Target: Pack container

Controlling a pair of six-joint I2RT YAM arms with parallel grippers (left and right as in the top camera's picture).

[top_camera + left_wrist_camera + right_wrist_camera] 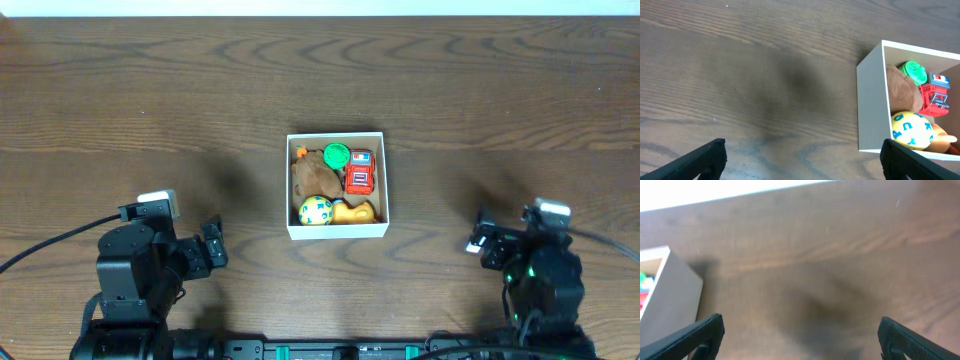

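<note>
Container (337,231) stood mid-table, packed with brown plush (315,175), green disc (336,153), red truck (360,172), yellow ball (316,210), orange toy (355,212), possibly a duck, left gripper (802,160) and right gripper (800,335) spread wide, empty, well apart from it

White container (337,230), toy-filled, mid-table

The container (336,231) sits mid-frame on the desk (150,100). Inside, a disc (336,153) lies at the top, a toy truck (360,172) at the right, a plush toy (314,176) at the left, a ball (316,211) lower left, and a figure (356,212) beside it. The left end effector (213,244) sits lower left, the right end effector (481,238) lower right.
</note>
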